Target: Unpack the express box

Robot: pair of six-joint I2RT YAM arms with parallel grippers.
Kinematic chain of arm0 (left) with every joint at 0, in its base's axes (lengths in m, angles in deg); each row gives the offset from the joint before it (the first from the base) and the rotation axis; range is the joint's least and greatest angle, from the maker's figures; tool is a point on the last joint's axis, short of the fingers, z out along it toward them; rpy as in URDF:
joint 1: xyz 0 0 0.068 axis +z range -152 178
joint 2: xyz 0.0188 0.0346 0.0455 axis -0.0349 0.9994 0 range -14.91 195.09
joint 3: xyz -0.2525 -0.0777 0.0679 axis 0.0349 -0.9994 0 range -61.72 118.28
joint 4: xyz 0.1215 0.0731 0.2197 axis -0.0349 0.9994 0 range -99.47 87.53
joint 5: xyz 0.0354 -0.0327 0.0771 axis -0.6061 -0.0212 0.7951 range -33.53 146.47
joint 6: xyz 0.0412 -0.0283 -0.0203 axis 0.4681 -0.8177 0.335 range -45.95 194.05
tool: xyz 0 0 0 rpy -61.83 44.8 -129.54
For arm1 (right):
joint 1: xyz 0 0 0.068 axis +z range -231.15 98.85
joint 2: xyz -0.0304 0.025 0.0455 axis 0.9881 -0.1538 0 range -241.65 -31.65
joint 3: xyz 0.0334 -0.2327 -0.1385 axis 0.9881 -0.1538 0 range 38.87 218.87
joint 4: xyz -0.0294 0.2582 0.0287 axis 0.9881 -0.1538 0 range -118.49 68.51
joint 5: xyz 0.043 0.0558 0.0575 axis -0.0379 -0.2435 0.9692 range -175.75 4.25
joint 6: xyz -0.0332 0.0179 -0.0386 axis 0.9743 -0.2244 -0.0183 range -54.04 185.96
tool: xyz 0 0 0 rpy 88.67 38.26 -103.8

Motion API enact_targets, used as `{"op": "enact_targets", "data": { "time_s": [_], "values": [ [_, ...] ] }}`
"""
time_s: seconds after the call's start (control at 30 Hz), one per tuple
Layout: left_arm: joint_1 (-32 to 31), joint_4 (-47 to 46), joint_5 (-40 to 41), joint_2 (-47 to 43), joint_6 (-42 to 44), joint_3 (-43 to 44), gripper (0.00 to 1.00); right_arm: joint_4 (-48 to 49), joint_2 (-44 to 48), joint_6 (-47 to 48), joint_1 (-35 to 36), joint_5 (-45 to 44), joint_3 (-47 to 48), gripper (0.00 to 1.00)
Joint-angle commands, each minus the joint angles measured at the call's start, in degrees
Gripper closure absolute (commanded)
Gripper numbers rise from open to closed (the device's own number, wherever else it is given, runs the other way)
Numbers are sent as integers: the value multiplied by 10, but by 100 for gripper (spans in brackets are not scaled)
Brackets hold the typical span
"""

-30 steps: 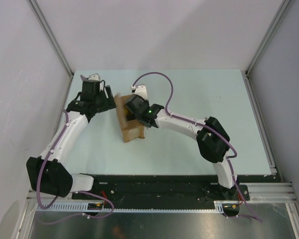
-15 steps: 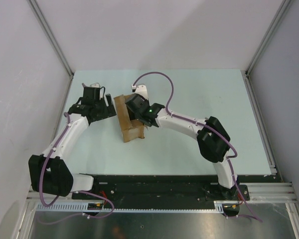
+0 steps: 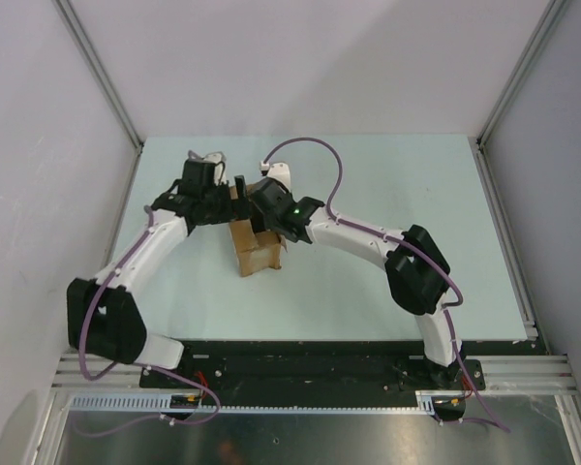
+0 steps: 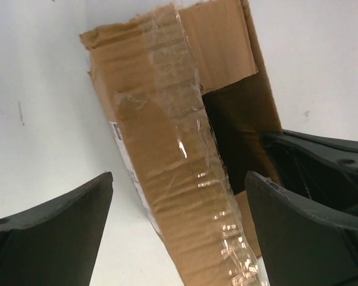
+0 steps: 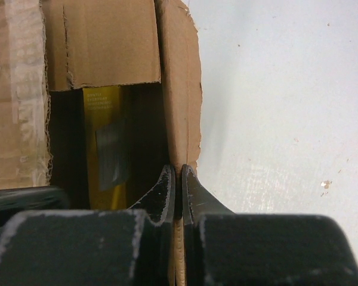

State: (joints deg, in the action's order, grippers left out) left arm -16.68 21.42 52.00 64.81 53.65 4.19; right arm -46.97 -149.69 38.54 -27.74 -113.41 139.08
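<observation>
The express box [image 3: 253, 248] is a brown carton lying mid-table with its top flaps spread. In the left wrist view a taped flap [image 4: 167, 161] runs between the fingers of my left gripper [image 4: 179, 196], which is open just above the box's left side. In the right wrist view my right gripper [image 5: 178, 173] is shut on the box's right flap [image 5: 179, 83], pinching its edge. A slim yellow package [image 5: 104, 143] lies inside the open box, left of that flap. From above, both grippers meet over the box's far end [image 3: 240, 199].
The pale green tabletop [image 3: 387, 184] lies all round the box. Grey walls and metal frame posts [image 3: 518, 77] bound the table at left, back and right. The arm bases stand on the black rail [image 3: 300, 363] at the near edge.
My left gripper has moved right, from the left of the box to over its left side. The right gripper has held its place on the flap.
</observation>
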Motion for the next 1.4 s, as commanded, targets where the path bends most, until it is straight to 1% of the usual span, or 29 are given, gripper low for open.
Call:
{"op": "enact_targets", "data": {
  "time_s": [0.0, 0.03, 0.1, 0.2, 0.33, 0.43, 0.7, 0.8, 1.13, 1.37],
  "values": [
    [-33, -12, 41, 42, 18, 33, 4, -23, 1, -15, -10, 16, -14, 100],
    [-38, -12, 44, 48, 20, 37, 4, -22, 0, -14, -10, 18, -15, 100],
    [-44, -12, 85, 59, 20, 40, 4, -21, -2, -15, -11, 19, -15, 100],
    [-47, -9, 113, 68, 12, 34, 4, -21, -3, -16, -12, 20, -14, 100],
    [-45, -1, 161, 45, 5, 19, 7, -22, -3, -17, -13, 21, -17, 100],
    [-38, 4, 181, 11, 6, 10, 8, -25, -3, -23, -16, 21, -17, 100],
    [10, 8, 175, -98, -8, -49, 13, -25, -3, -26, -20, 21, -16, 100],
    [15, 8, 175, -114, -6, -70, 13, -24, -3, -26, -20, 23, -16, 100],
    [18, 11, 178, -79, -14, -91, 25, -24, -4, -28, -20, 28, -18, 100],
    [18, 10, 168, -52, -22, -87, 29, -24, -1, -30, -19, 26, -22, 100]
  ]
}}
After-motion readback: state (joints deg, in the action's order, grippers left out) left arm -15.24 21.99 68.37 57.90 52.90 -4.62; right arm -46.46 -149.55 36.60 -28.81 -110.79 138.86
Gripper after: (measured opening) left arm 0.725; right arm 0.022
